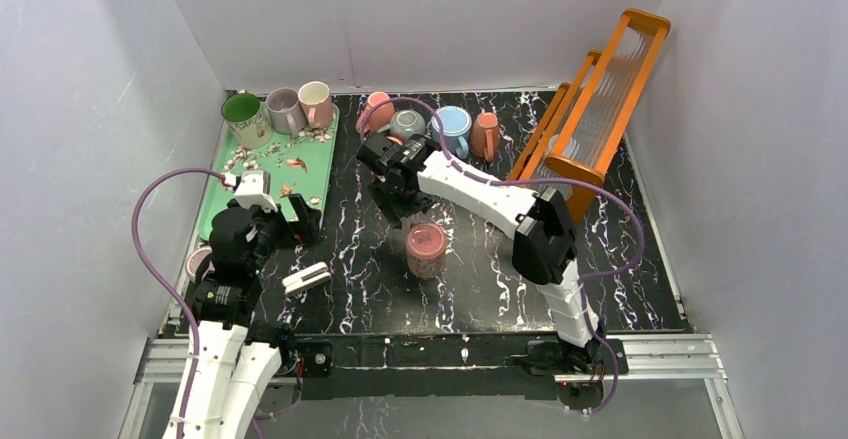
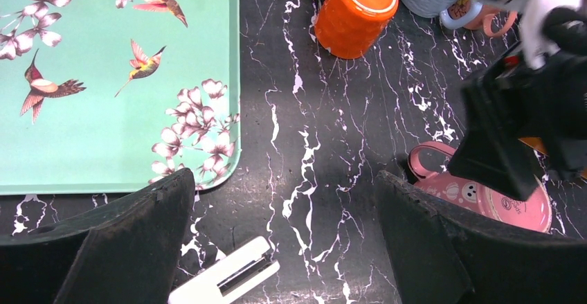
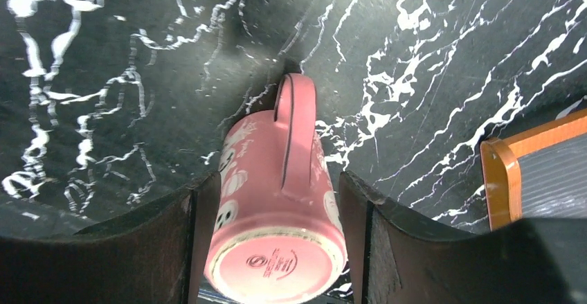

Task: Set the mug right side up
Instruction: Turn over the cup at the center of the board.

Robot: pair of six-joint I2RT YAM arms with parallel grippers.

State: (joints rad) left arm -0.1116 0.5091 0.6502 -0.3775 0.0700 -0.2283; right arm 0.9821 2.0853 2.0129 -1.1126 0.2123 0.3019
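The pink mug [image 1: 427, 249] stands upside down on the black marble table, base up. In the right wrist view the mug [image 3: 277, 248] shows its base between my two fingers, handle pointing away. My right gripper [image 3: 277, 179] is open and hovers just above and behind the mug [image 1: 398, 204], its jaws straddling it; I cannot tell whether they touch it. My left gripper [image 1: 300, 224] is open and empty, well above the table beside the green tray. In the left wrist view the gripper [image 2: 284, 248] frames bare table, with the mug [image 2: 477, 194] at its right.
A green tray [image 1: 310, 164] at back left holds three upright mugs [image 1: 285, 109]. Several mugs [image 1: 450, 129] stand along the back, one of them orange [image 2: 356, 13]. An orange rack [image 1: 590, 119] leans at right. A white clip [image 1: 308, 277] lies near the left arm.
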